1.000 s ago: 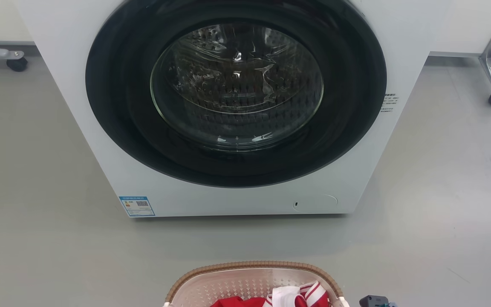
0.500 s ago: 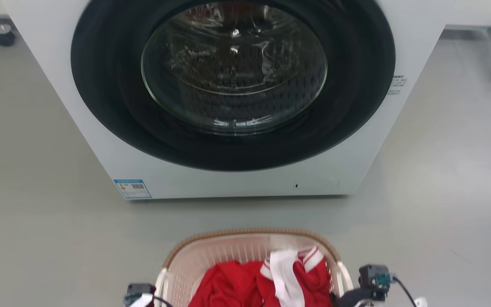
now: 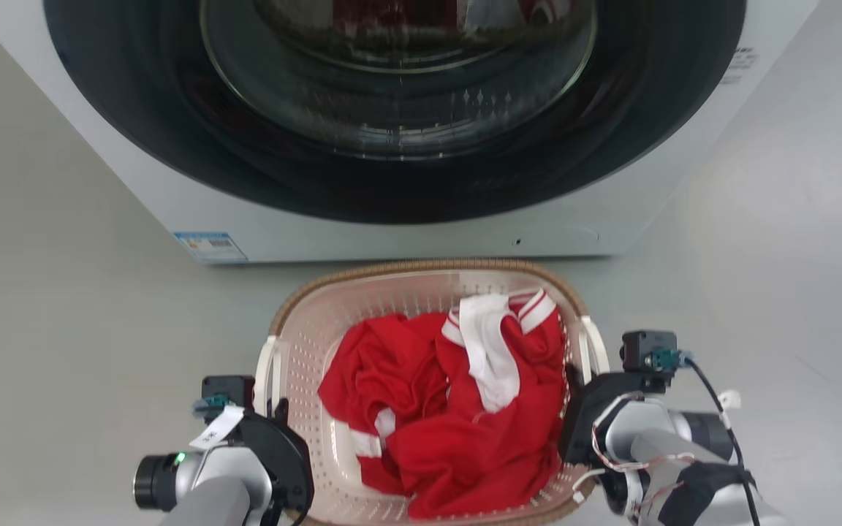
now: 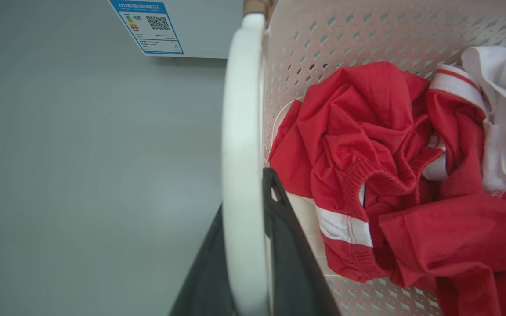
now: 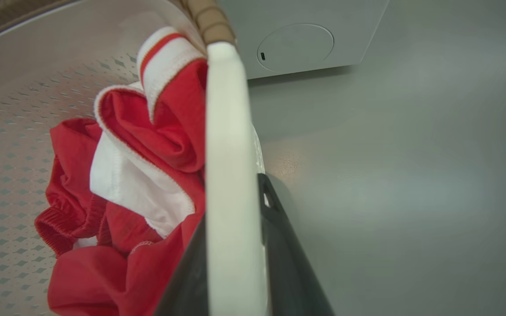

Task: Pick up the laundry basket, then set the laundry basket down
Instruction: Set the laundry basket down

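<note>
Head view: the laundry basket (image 3: 428,267) is just before the washing machine (image 3: 406,237), between my left gripper (image 3: 278,408) and right gripper (image 3: 574,383). Left wrist, then right wrist: each pair of fingers (image 4: 281,228) clamps a white handle (image 4: 242,109). I judge it carried; next, lower it level.

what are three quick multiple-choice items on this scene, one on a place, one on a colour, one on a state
1. The basket is: A) in front of the washer B) inside the washer C) on a shelf
2. Most of the clothes are: A) blue B) red C) black
3. The left gripper and right gripper are: A) wide open, clear of the basket B) holding clothes C) shut on the handles

1 A: the washer's front rises just beyond its rim.
2 B: red cloth, some white trim.
3 C: each wrist view shows dark fingers flanking a white handle.
</note>
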Available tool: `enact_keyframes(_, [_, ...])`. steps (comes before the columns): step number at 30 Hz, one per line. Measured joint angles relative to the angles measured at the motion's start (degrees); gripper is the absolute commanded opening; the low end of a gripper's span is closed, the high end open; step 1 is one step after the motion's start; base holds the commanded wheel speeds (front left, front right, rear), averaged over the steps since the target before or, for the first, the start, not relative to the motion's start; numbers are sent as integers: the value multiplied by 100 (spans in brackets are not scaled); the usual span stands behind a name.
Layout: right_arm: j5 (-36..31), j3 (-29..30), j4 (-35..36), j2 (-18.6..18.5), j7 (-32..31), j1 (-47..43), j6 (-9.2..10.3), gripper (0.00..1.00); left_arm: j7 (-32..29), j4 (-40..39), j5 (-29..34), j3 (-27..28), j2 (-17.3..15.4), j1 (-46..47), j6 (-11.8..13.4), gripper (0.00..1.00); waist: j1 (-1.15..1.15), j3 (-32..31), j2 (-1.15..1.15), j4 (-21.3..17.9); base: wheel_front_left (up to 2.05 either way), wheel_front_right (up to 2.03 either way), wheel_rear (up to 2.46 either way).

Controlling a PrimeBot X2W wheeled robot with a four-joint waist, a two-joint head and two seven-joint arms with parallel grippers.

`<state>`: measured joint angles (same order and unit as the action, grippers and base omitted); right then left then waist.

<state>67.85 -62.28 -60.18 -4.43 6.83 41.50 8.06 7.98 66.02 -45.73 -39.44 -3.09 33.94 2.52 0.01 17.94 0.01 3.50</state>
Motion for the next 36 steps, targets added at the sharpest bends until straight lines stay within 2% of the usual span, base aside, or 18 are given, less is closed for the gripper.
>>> enact_keyframes(28, [-250,74,-390,-30,385,1734,-7,0,382,-112,57,109,2,1596,109,0,0,2390,0,194,0,0,0])
enact_keyframes(36, [-296,77,-495,-33,469,1925,-7,0,474,-105,92,130,21,1774,109,0,0,2886,0,223,0,0,0])
